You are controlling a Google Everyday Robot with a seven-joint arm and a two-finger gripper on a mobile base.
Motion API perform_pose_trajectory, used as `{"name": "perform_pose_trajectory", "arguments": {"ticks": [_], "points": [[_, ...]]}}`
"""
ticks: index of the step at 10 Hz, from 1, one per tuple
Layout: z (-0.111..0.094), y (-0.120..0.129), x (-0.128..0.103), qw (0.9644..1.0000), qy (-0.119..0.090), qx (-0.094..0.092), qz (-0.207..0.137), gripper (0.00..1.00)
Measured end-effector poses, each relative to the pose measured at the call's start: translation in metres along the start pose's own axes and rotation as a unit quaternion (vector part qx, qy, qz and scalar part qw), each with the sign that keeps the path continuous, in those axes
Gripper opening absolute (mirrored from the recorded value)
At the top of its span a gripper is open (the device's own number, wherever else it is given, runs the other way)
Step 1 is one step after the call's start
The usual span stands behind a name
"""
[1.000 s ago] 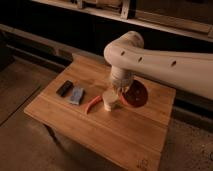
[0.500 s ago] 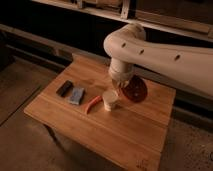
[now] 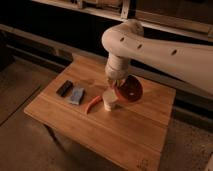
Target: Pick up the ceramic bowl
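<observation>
The ceramic bowl (image 3: 130, 90), reddish-orange with a darker inside, hangs tilted just above the wooden table (image 3: 125, 135), its inside turned toward the camera. My gripper (image 3: 116, 83) comes down from the large white arm and is shut on the bowl's left rim. A cream-white cup (image 3: 109, 100) stands upright right below and to the left of the bowl, touching or nearly touching it.
On the table's left part lie a black block (image 3: 64, 88), a blue packet (image 3: 76, 95) and a thin orange-red item (image 3: 92, 105). A dark shelf unit (image 3: 60, 30) runs behind the table. Concrete floor (image 3: 20, 140) surrounds it.
The arm has shifted slightly up and left, and the bowl has come up a little with the gripper and tilted. The cup and other items have not moved.
</observation>
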Motion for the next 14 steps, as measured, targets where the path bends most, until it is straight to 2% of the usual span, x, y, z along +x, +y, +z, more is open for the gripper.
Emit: {"name": "perform_pose_trajectory", "arguments": {"ticks": [1, 3, 5, 9, 14], "points": [[0.006, 0.014, 0.000, 0.9997, 0.014, -0.007, -0.019, 0.00], [0.011, 0.030, -0.002, 0.9985, 0.028, -0.014, -0.044, 0.00], [0.011, 0.038, -0.008, 0.9976, 0.031, -0.023, -0.058, 0.00], [-0.001, 0.026, -0.020, 0.9983, 0.022, -0.032, -0.042, 0.00], [-0.014, -0.010, -0.021, 0.9993, 0.016, -0.034, -0.006, 0.00]]}}
